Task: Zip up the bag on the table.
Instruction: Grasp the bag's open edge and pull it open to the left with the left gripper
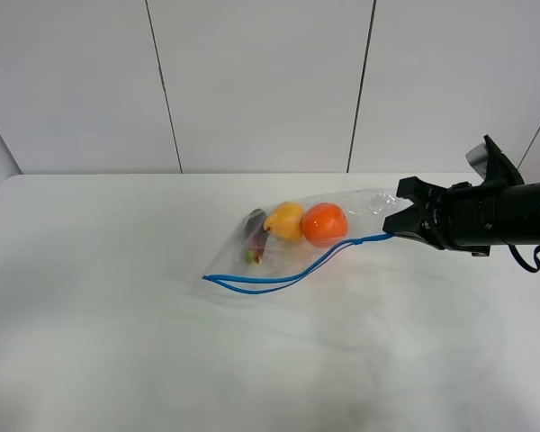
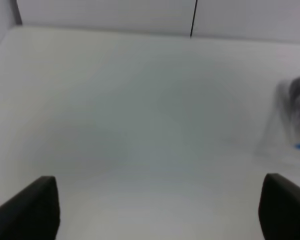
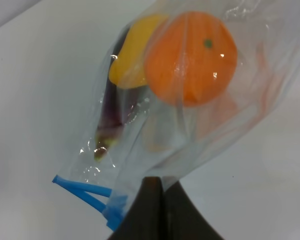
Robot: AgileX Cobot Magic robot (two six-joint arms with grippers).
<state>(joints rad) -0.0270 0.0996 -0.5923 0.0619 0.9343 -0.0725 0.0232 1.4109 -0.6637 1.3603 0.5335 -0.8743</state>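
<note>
Clear, crinkly plastic zip bag (image 1: 292,252) lies on its side near the middle of the large white matte table (image 1: 117,315), a little toward my right side, with its blue zip strip (image 1: 279,281) running along the edge nearest the table's front. Through the plastic I see a round orange (image 1: 324,224), a yellow pear (image 1: 286,220) just beside it and touching it, and a dark purple eggplant (image 1: 255,234) on the pear's far side from my right arm. My right gripper (image 1: 401,216) reaches in from the right, its jaws pressed together on the bag's corner at the end nearest that arm; in the right wrist view the black fingertips (image 3: 157,187) meet on the clear film of the bag (image 3: 190,125), just beside the blue strip (image 3: 85,192). The strip's two blue lines stand apart from each other toward the far end, so the mouth is not sealed there. My left gripper (image 2: 159,200) has its jaws wide apart over bare table, holding nothing; the bag (image 2: 290,125) shows only as a blur at the edge of that view, well apart from the fingers (image 2: 35,210).
</note>
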